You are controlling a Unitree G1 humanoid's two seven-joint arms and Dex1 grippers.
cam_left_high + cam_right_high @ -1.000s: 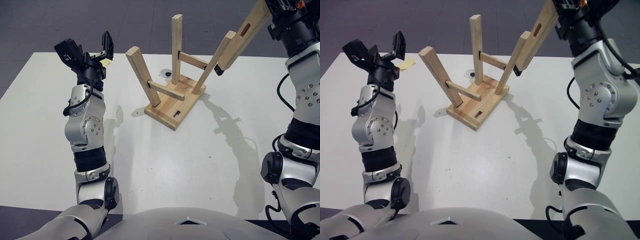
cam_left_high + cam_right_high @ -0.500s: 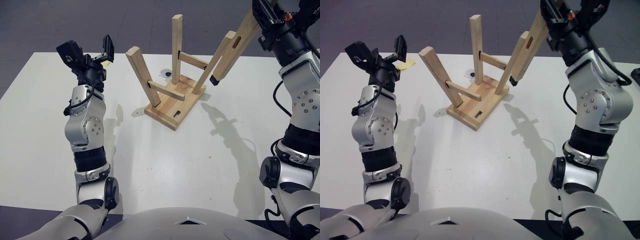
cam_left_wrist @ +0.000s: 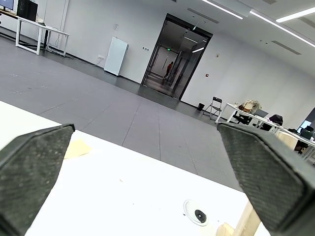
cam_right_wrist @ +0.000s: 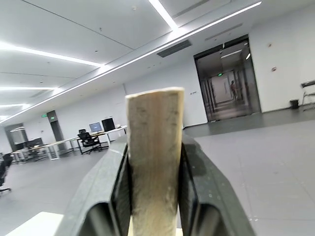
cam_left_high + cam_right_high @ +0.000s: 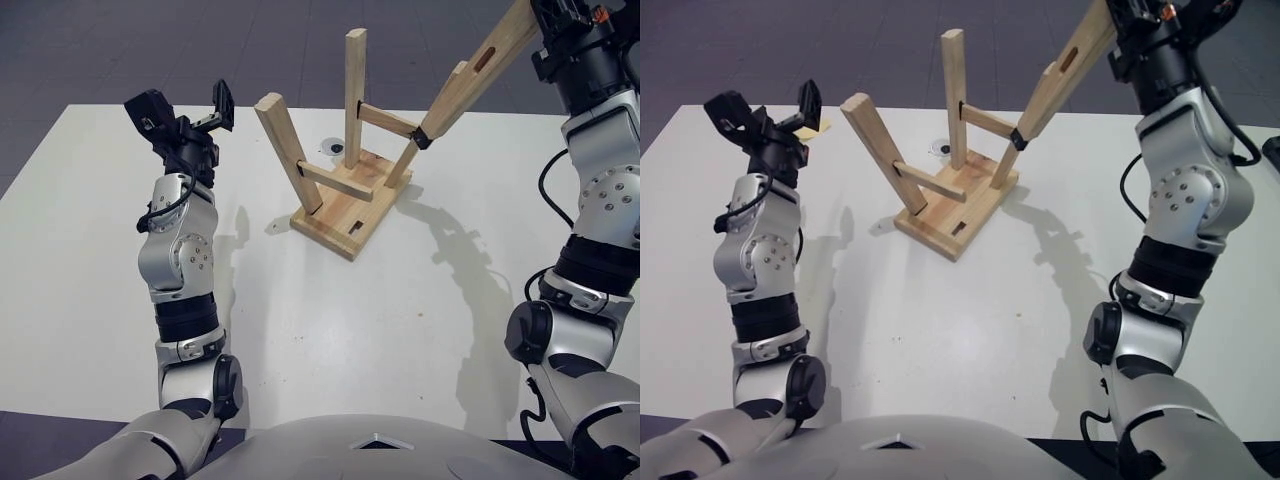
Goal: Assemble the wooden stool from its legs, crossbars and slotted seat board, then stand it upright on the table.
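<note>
The pale wooden stool (image 5: 345, 190) is seen upside down, partly assembled, on the far middle of the white table (image 5: 380, 320). Its slotted rectangular seat board (image 5: 345, 218) lies flat on the tabletop, and three square-section legs are set into it pointing upward: a left leg (image 5: 285, 150) leaning to the left, a far leg (image 5: 353, 95) standing nearly upright, and a right leg (image 5: 432, 118) leaning to the right. One short crossbar (image 5: 335, 182) is fitted to the left leg only, its other end free, and a second crossbar (image 5: 385, 120) joins the far leg to the right leg.

A fourth slotted wooden leg (image 5: 482, 60) is held aloft at a slant by the right gripper (image 4: 154, 187), whose two fingers are closed against its sides near the upper end. The dark lower tip of this leg is seen against the right leg, where the second crossbar meets it; whether they touch cannot be told.

The left gripper (image 5: 185, 103) is raised above the far left of the table with its fingers spread wide and nothing between them. A small yellow note (image 5: 820, 125) lies on the table just beyond it, and a round cable port (image 5: 335, 148) is set into the tabletop behind the stool
</note>
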